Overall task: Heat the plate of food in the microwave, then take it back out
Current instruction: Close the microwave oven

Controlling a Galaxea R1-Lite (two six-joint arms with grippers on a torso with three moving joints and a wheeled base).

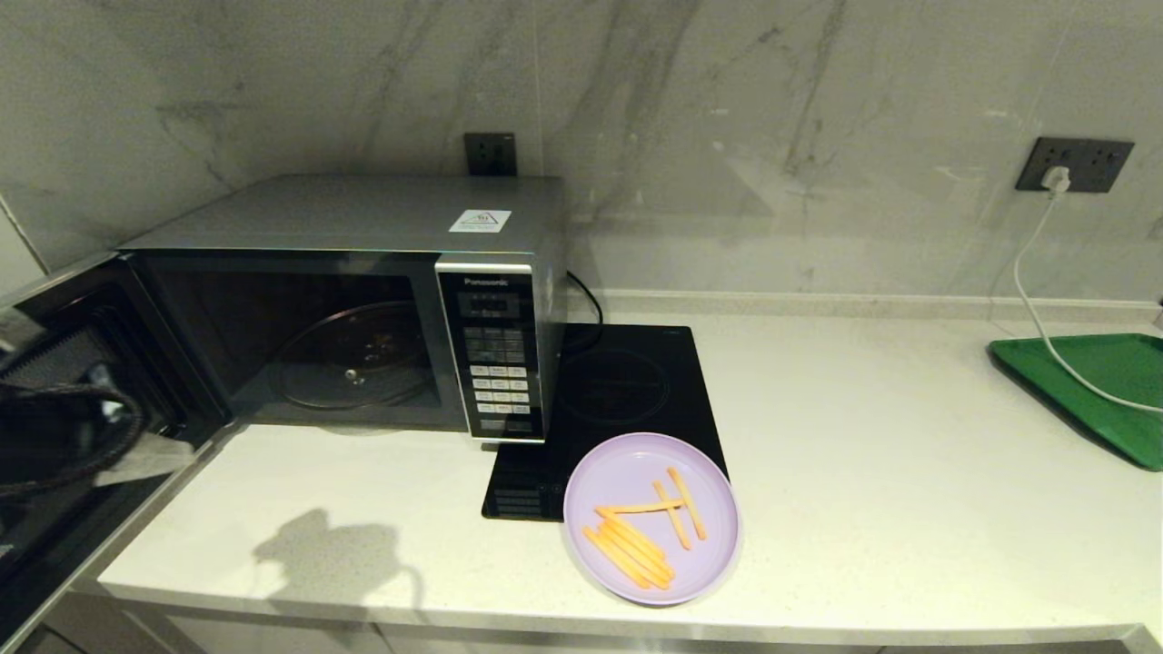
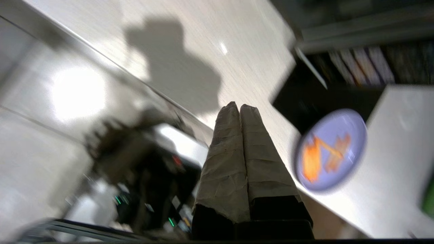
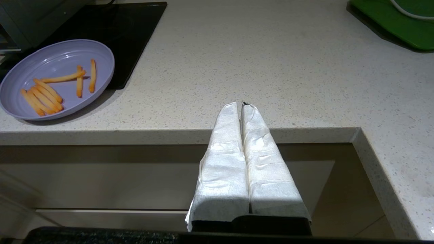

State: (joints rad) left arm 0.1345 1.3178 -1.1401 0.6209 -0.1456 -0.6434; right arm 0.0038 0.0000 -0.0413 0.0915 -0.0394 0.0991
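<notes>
The lilac plate of food (image 1: 636,468) lies on the counter, its far rim overlapping the front of the black hob, with several orange fry sticks (image 1: 636,540) on it. The silver microwave (image 1: 363,213) stands to its left; its door (image 1: 64,363) is swung open to the left and the glass turntable (image 1: 350,368) shows inside, bare. My left gripper (image 2: 240,106) is shut and empty, off the counter's front left edge, with the plate (image 2: 330,149) well beyond it. My right gripper (image 3: 242,104) is shut and empty, hanging before the counter's front edge, to the right of the plate (image 3: 54,61).
A black induction hob (image 1: 627,381) lies right of the microwave. A green tray (image 1: 1099,381) sits at the far right, with a white cable (image 1: 1031,300) running onto it from a wall socket. Bare counter (image 1: 890,472) lies between plate and tray.
</notes>
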